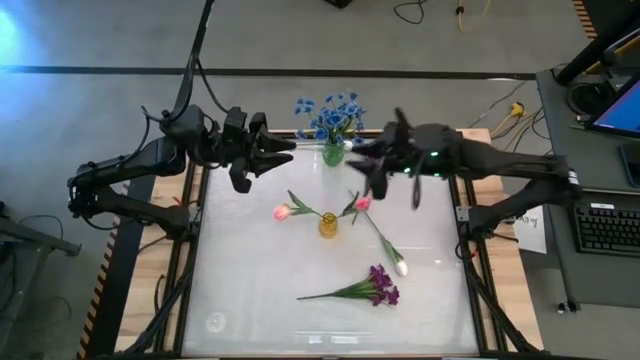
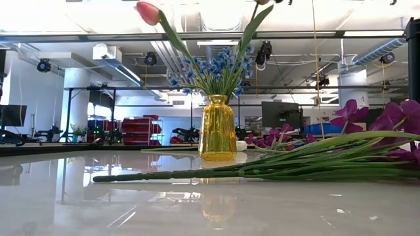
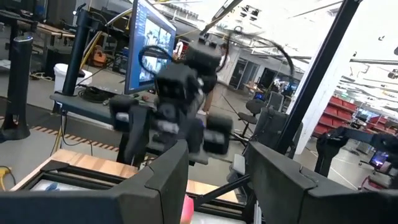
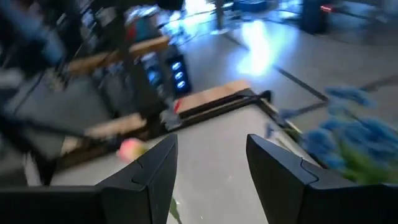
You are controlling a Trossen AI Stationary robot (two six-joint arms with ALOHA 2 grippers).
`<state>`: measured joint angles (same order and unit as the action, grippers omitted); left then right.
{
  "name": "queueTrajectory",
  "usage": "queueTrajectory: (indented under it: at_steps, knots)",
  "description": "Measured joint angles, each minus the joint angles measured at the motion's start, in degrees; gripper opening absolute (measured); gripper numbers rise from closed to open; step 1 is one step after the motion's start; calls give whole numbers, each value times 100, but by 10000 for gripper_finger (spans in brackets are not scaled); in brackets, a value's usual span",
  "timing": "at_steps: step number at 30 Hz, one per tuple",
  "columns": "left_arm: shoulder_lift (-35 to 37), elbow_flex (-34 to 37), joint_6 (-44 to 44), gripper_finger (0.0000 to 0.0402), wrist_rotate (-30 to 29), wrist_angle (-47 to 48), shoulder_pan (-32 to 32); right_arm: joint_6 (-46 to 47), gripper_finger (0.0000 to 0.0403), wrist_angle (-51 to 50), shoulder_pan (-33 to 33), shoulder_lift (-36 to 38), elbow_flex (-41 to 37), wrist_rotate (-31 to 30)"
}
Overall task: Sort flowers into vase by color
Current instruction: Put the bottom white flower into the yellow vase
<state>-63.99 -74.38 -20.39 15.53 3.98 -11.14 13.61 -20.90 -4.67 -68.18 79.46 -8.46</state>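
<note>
Both arms are raised over the far half of the white tabletop [image 1: 250,290]. The left gripper [image 1: 283,152] hovers at the far left, its fingers [image 3: 165,180] parted with nothing between them. The right gripper [image 1: 362,172] hangs just right of centre, beside the green vase [image 1: 334,153]; its fingers [image 4: 155,171] also stand apart with a clear gap and hold nothing. The green vase stands at the far edge and carries the bunch of blue flowers [image 1: 330,115]. The yellow vase [image 1: 328,225] stands near the middle of the tabletop and holds two pink tulips: one [image 1: 283,212] leans out to the left, the other [image 1: 362,203] to the right, close under the right gripper. A white tulip [image 1: 400,266] lies flat on the tabletop to the right of the yellow vase, its stem running back toward it. A purple sprig [image 1: 380,286] lies flat on the near part of the tabletop, blossoms to the right, green stem pointing left. In the low view the yellow vase [image 2: 217,128] stands upright behind the lying purple sprig [image 2: 387,124].
</note>
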Motion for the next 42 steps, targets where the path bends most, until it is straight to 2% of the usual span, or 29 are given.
queueTrajectory:
  at_steps: [3, 7, 11, 13, 15, 18, 22, 26, 31, 42]
  knots:
    - [0, -1, 11, 151, 0, -4, 0, 879, 179, -608, 0, 388, 0, -347]
    - [-4, -1, 41, 151, 0, -8, 0, 2280, 172, -1958, 1, 776, 0, -361]
    - [-4, 1, 203, 151, -1, -10, 0, 3879, 164, -3703, 49, 872, -39, -317]
    - [-4, 1, 297, 151, -2, -13, 0, 4379, 161, -4582, 151, 832, -145, -195]
    - [-7, -1, 355, 151, -2, -13, -11, 4662, 160, -4973, 293, 778, -396, 52]
    - [-7, 1, 365, 151, -4, -12, -17, 5044, 165, -4669, 485, 755, -971, 732]
    - [-7, 2, 477, 151, -4, -10, -17, 5478, 184, -3540, 666, 669, -1888, 1329]
    - [-3, 2, 488, 151, -5, -13, -18, 5669, 204, -2496, 827, 435, -2726, 1338]
    - [28, 2, 543, 151, -7, -14, -22, 5651, 209, -1803, 929, -148, -3369, 1342]
    - [31, 2, 641, 151, -13, -13, -22, 5042, 169, -851, 927, -1571, -3418, 995]
